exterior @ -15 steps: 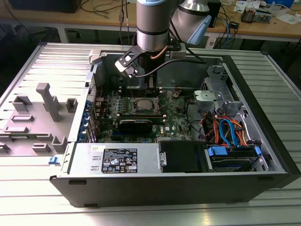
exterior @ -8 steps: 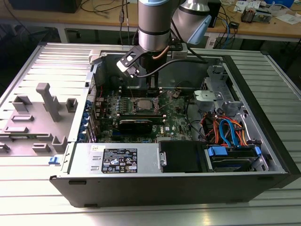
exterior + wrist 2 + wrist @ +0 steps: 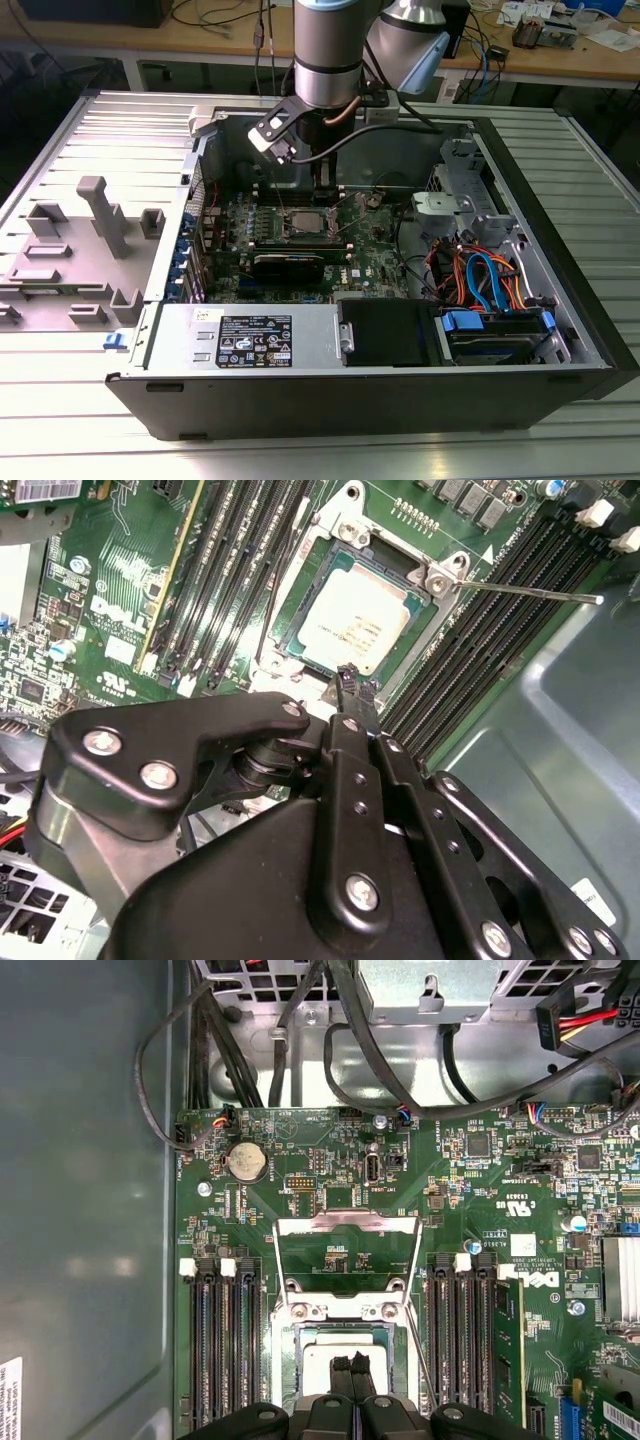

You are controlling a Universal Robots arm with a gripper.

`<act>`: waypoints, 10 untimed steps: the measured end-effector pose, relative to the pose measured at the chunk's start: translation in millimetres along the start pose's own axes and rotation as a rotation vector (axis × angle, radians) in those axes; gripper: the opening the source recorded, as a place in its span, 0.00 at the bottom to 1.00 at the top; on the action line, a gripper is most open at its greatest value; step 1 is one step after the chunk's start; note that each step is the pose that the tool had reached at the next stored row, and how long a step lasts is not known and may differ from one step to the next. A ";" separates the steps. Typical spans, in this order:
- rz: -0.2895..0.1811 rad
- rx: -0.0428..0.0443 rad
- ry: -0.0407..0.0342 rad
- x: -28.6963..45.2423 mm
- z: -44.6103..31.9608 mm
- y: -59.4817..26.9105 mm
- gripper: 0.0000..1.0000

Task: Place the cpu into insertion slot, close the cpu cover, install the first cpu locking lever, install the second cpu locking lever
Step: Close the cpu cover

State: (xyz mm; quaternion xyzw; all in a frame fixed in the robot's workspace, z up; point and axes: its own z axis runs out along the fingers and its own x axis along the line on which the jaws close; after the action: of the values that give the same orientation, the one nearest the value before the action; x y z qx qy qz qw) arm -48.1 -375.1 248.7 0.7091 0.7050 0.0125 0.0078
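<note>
Computer case [image 3: 400,400]: lies on its side across the middle of the exterior view with the open side up, most likely so the arm can reach in from above.
Arm [image 3: 325,50]: comes down from the upper middle of the exterior view and hangs over the board, which puts its tool straight above the socket.
Motherboard [image 3: 375,262]: flat on the case floor at the centre of the exterior view, the socket facing up.
Gripper [image 3: 351,1372]: in both wrist views it hovers just over the socket, nearest the chip.
Cover [image 3: 345,1222]: in the first wrist view the thin metal frame is swung back on its hinge beside the socket, leaving the socket open; closing is not yet done.
Chip [image 3: 350,625]: in the second wrist view the cpu sits flat inside the socket, square to its edges, so it looks placed.
Lever [image 3: 530,590]: a thin rod juts from a socket corner over the memory slots, apparently unhooked so the cover can move.
Fingertips [image 3: 340,1368]: pressed close together with nothing between them, just above the chip's edge.
</note>
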 end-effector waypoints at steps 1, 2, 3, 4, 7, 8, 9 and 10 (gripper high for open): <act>0.000 0.0000 0.0000 0.0 -0.3 0.0 0.11; 0.000 0.0000 0.0001 0.0 -0.3 0.0 0.11; 0.000 0.0000 -0.0001 0.0 -0.4 0.0 0.11; 0.000 0.0000 0.0000 0.0 -0.4 0.0 0.11; 0.000 0.0000 0.0000 0.1 -0.5 0.0 0.11; 0.000 -0.0001 0.0000 0.1 -0.5 0.0 0.11; 0.000 0.0000 0.0000 0.1 -0.6 0.0 0.11; 0.000 0.0000 0.0000 0.1 -0.6 0.1 0.11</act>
State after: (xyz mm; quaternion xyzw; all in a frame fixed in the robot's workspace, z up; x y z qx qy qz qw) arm -48.1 -375.0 249.3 0.7091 0.7050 0.0125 0.0078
